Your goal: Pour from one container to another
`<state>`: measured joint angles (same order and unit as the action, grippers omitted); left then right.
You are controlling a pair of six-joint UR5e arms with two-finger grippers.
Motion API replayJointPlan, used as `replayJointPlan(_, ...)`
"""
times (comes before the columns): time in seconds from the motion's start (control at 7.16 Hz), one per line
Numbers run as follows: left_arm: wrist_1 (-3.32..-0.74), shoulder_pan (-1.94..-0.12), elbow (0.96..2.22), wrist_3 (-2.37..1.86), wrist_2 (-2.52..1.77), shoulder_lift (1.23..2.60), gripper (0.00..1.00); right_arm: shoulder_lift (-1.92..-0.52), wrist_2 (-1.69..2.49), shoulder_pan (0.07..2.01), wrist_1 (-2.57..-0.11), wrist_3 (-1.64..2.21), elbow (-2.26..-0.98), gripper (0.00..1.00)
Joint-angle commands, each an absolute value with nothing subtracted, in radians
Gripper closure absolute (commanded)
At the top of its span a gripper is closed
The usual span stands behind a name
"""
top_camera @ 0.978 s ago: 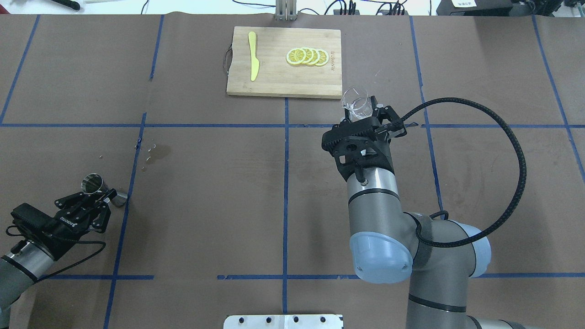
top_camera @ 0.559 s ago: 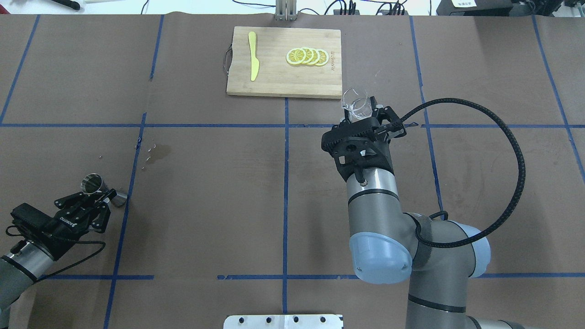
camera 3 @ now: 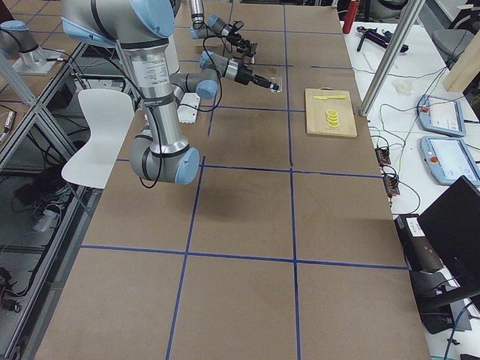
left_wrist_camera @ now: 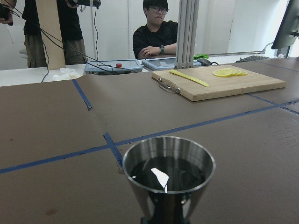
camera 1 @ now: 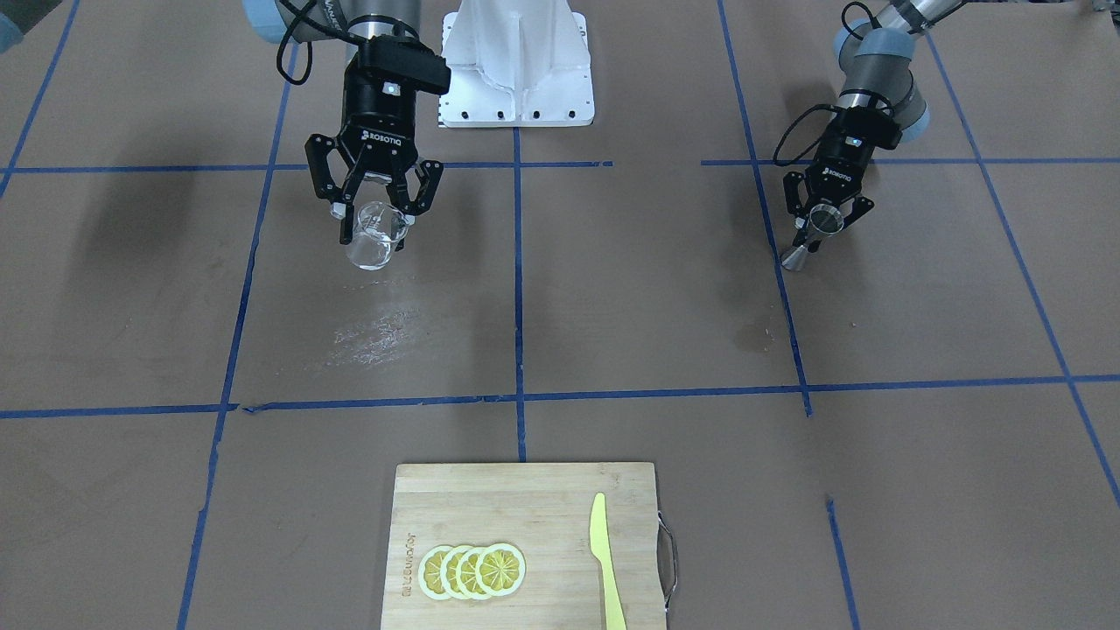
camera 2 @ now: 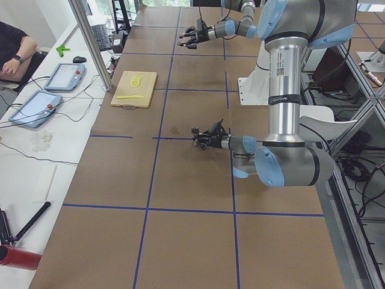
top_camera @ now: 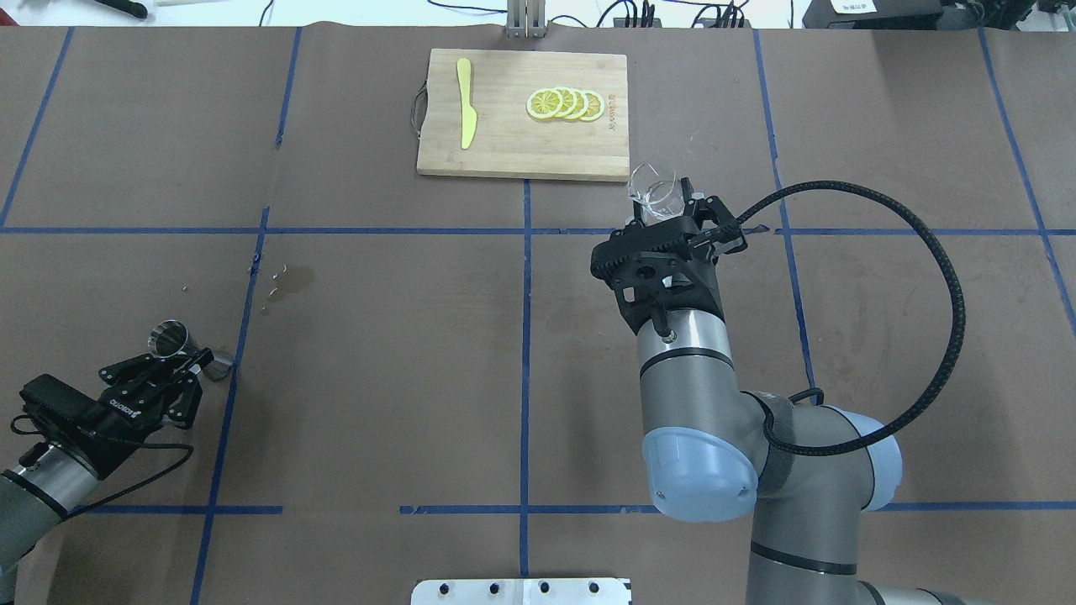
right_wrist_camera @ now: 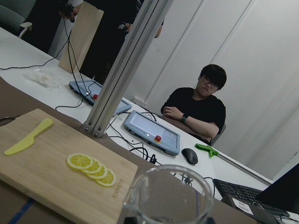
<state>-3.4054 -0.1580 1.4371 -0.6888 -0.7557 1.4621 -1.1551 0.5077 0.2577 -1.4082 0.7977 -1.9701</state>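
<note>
Holding still, left pincer (top_camera: 185, 358) with jigger (top_camera: 169, 338); glass cup (top_camera: 654, 189) static

six viewpoints, apparently one shared board (top_camera: 513, 151)

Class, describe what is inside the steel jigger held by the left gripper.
The jigger, in the left gripper, holds what looks like dark liquid with a bright glint in its upper cup. Its depth and the lower cup's inside are hidden.

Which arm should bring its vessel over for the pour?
Left, probably: the right pincer holds the clear glass cup near the table's middle; the left pincer holds the steel hourglass jigger far out sideways.
</note>
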Motion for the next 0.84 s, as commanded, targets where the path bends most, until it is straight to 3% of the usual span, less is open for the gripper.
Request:
replayJointPlan(0.0, -3.405, -0.158, 1.434, -0.689, -0.756, 1.463, 0.99, -1.155, 0.508, 0.256, -1.408, 0.799, -1.971, 1.0)
replayJointPlan(0.7, -3.407, -0.158, 1.434, -0.689, -0.755, 1.465, 0.81, -1.155, 0.506, 0.256, -1.404, 0.799, -1.971, 1.0)
